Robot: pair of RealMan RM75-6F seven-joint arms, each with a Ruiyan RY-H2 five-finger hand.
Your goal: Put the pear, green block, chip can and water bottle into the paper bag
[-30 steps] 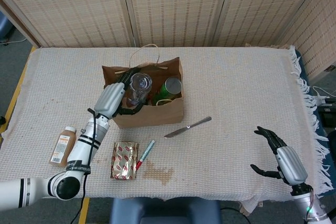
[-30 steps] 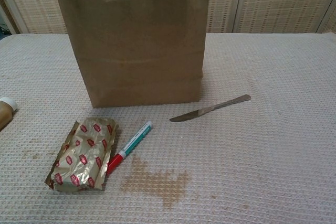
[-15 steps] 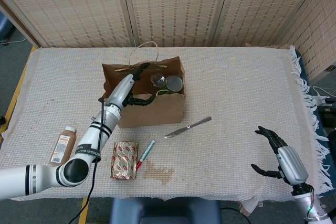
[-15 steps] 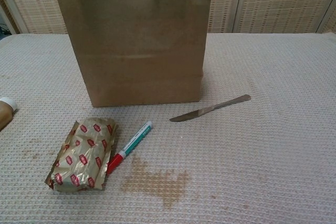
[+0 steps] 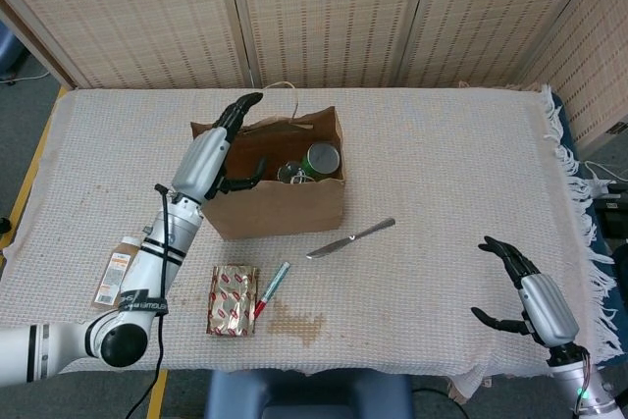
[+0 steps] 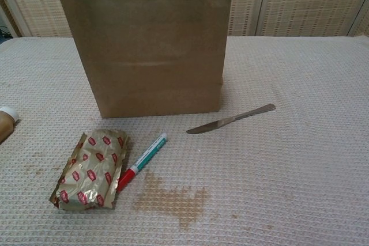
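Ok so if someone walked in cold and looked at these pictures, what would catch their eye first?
Most likely the brown paper bag standing upright mid-table, with the green chip can showing in its open top. Next, the left hand raised over the bag's left edge, fingers spread and holding nothing. In front of the bag lie a shiny snack packet, a red and green marker and a butter knife.

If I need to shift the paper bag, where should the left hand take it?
Judging from its pose, grip the paper bag by its left top rim, coming from above: the bag stands upright and open, and the empty left hand hovers right over that edge. The thin handle at the back looks harder to catch.
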